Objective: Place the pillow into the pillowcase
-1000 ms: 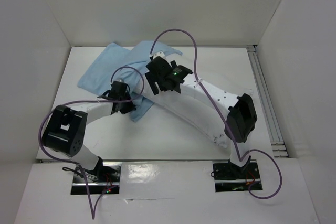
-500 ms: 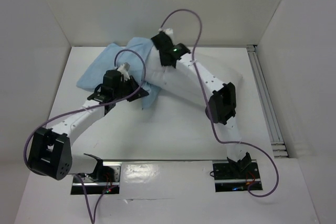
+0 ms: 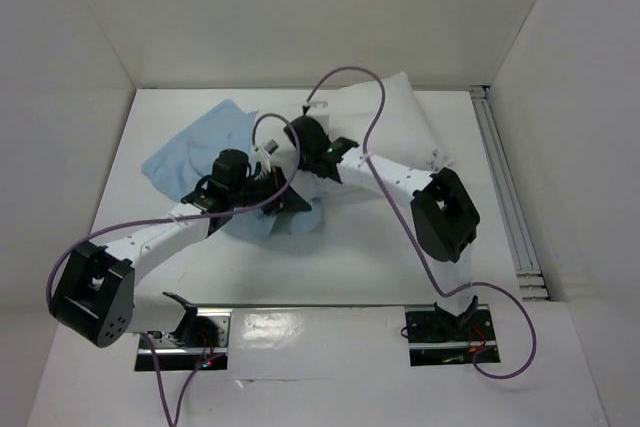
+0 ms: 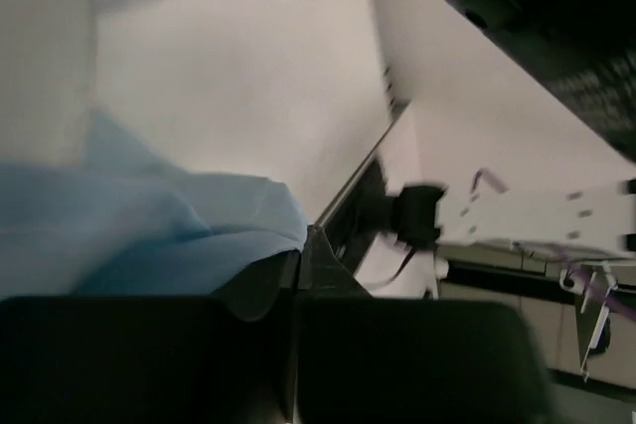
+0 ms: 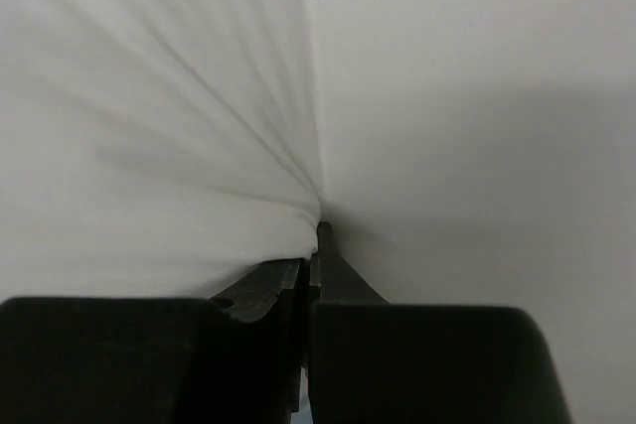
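Pinching the pillowcase (image 4: 149, 230), the left gripper (image 4: 301, 250) is closed; the right gripper (image 5: 316, 245) clamps the pillow (image 5: 149, 146). Likely step: insertion. Next move requires feeding the pillow into the opening.

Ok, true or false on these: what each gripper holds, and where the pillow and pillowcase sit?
1. The left gripper is shut on the thin light blue cloth pillowcase. True.
2. The right gripper is open. False: it is shut, pinching the plump white fabric pillow.
3. The pillow is fully inside the pillowcase. False: much of it lies bare.
4. In the top view, the pillowcase lies left of the pillow. True.
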